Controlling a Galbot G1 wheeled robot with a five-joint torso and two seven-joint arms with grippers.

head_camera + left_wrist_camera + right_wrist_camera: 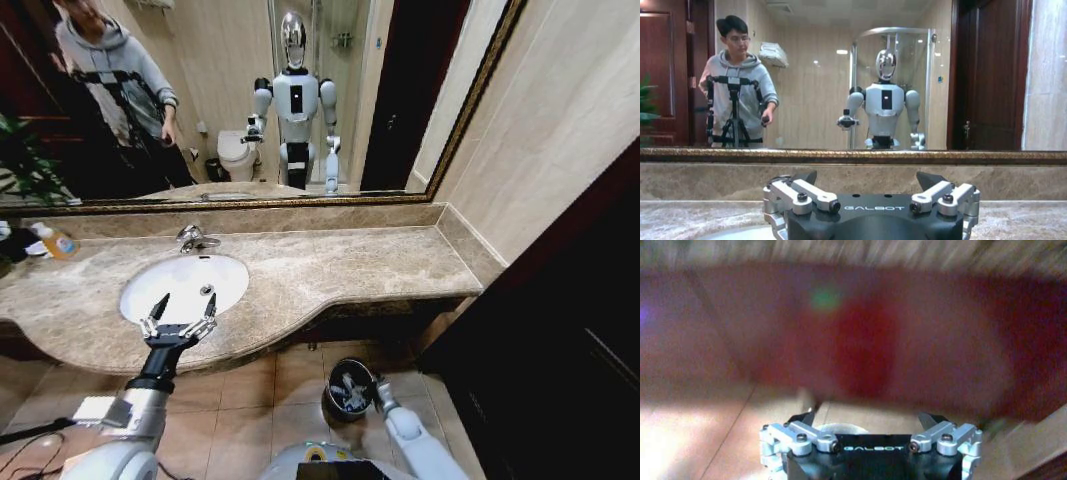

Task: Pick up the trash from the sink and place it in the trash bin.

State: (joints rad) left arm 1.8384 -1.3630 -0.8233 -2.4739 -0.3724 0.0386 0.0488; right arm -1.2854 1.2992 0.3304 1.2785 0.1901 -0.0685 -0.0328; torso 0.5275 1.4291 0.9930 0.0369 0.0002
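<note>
The white oval sink (150,295) is set in the marble counter, its basin showing a bare white bottom and a drain (207,290). My left gripper (182,314) hovers open over the sink's front rim with nothing between its fingers; in the left wrist view it (867,176) faces the mirror. The small round black trash bin (336,373) stands on the floor below the counter's front edge. White bits of trash (349,391) lie inside it. My right gripper (374,390) reaches down to the bin's rim and stands open (870,416).
A chrome faucet (192,238) stands behind the basin. An orange-labelled bottle (58,243) sits at the counter's far left. A dark wooden panel (560,350) closes off the right side. The wall mirror (300,100) reflects me and a person with a tripod.
</note>
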